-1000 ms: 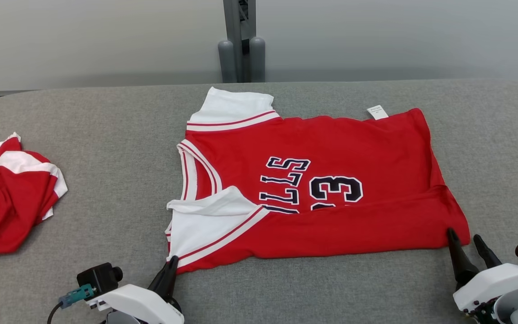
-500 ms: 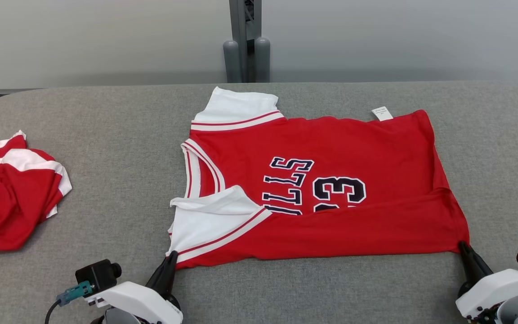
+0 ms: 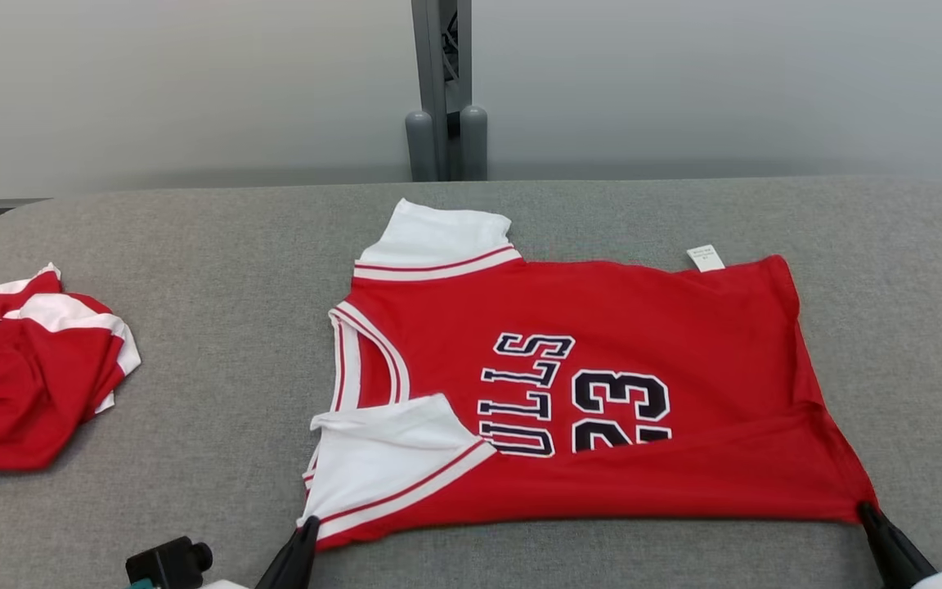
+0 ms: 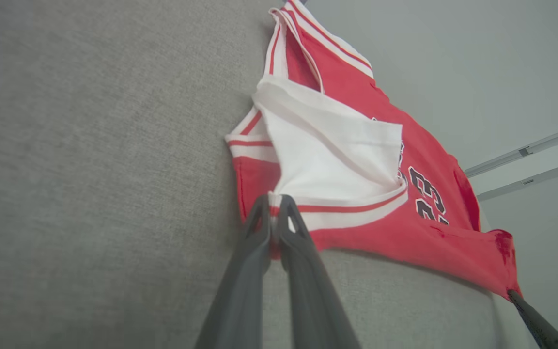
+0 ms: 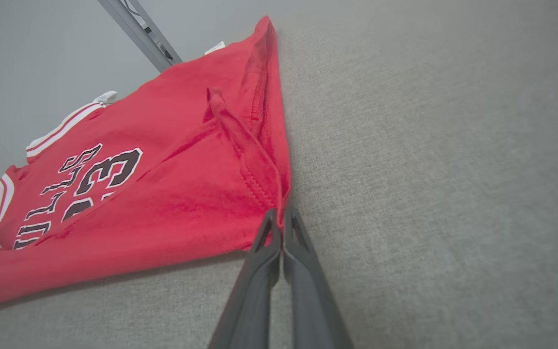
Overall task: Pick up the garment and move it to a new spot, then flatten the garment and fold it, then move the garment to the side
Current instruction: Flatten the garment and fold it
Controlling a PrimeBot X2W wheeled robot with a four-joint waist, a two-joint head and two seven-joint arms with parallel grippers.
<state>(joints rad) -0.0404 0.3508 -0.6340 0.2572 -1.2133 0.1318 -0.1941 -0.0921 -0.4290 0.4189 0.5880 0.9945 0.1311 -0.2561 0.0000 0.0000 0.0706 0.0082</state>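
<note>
The right gripper [image 5: 281, 213], open a second ago, is now pinching the hem corner of the jersey [image 3: 602, 327] lying flat by the table's [image 3: 193, 245] front edge, while the left gripper [image 4: 271, 201] is gripping its sleeve corner, readying the fold.

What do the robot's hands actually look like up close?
The left gripper and the right gripper look alike. Each is a pair of long, slim, dark grey fingers that taper towards the tip, with a narrow cut-out just below it. A small black camera block sits beside the left one.
</note>
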